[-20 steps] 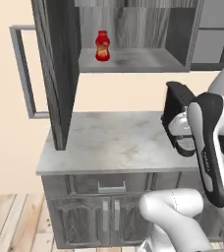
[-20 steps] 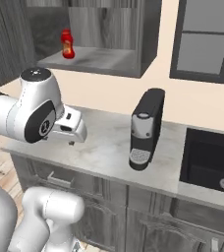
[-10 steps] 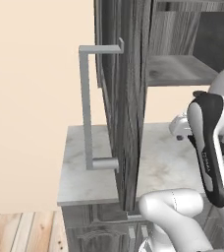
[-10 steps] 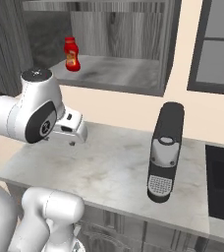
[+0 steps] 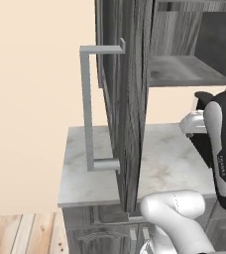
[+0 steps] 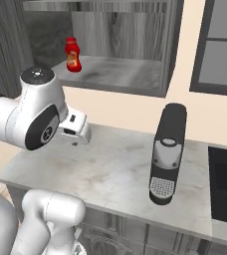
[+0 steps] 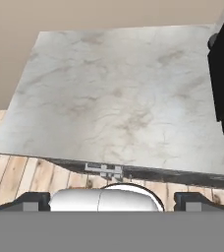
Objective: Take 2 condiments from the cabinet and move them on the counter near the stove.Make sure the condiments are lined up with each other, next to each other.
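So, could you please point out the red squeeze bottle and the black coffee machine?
red squeeze bottle (image 6: 73,55), right base view, label on its body.
black coffee machine (image 6: 168,149), right base view, front of its body.

The arm folds low, its gripper (image 7: 106,201) apparently spread wide, holding nothing.

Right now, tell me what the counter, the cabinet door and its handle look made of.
Counter: polished-looking stone, light grey with marbled veins. Cabinet door: dark grey wood or wood-look laminate, streaked grain. Handle: probably matte metal, plain light grey bar.
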